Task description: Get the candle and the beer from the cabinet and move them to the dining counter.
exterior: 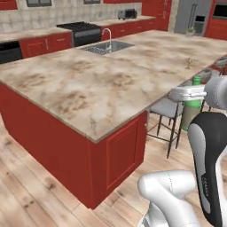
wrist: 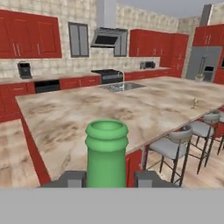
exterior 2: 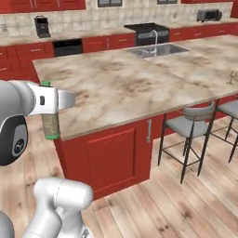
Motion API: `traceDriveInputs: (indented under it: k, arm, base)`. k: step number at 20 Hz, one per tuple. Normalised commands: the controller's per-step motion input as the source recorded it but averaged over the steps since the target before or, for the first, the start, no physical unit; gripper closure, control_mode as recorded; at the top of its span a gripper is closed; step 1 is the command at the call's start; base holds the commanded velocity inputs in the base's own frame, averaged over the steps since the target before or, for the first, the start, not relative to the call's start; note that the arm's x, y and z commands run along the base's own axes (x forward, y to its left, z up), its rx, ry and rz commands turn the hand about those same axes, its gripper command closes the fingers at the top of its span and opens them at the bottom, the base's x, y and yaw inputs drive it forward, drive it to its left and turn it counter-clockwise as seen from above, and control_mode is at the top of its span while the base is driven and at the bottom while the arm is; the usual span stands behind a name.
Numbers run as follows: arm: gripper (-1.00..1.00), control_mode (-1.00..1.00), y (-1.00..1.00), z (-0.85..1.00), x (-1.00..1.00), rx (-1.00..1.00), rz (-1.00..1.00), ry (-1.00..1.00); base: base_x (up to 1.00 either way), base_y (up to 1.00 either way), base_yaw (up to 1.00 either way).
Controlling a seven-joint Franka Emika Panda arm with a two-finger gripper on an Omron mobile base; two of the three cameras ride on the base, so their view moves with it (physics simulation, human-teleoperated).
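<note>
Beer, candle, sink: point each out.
beer [wrist: 106,153], hand view, on its green neck below the lip.
candle [wrist: 194,103], hand view, on the small holder, far right of the counter.
sink [exterior 2: 158,49], right base view, on the steel basin.

Wood-plank floor [exterior 2: 176,204], light brown, runs around the island base.

Grey round stools [exterior 2: 188,125] on thin dark legs stand along the island's near-right edge; two are clear in the right base view, and another shows in the left base view [exterior: 166,108].

Steel sink [exterior 2: 158,50] with a curved tap [exterior 2: 154,35] is inset at the island's far side.

Against the tiled far wall: black stove [wrist: 107,76] under a grey range hood [wrist: 108,38], dark dishwasher [exterior 2: 68,46] to its left, coffee maker [wrist: 24,69] on the far-left counter, toaster [exterior: 127,13] to the right.

Steel refrigerator [wrist: 205,61] at far right; a small plant, possibly potted, sits before it.
</note>
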Motion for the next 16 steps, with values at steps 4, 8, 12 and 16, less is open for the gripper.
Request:
traceDriveInputs:
  k: [4,8,12,16]
  arm:
    - [1.00,1.00,0.00,0.00,0.00,0.00,0.00,0.00]
    - [1.00,1.00,0.00,0.00,0.00,0.00,0.00,0.00]
    - [1.00,1.00,0.00,0.00,0.00,0.00,0.00,0.00]
    - [1.00,1.00,0.00,0.00,0.00,0.00,0.00,0.00]
  base:
    - [0.27,-1.00,0.51]
    - [0.24,-1.00,0.50]
    - [0.19,-1.00,0.47]
    - [0.13,-1.00,0.45]
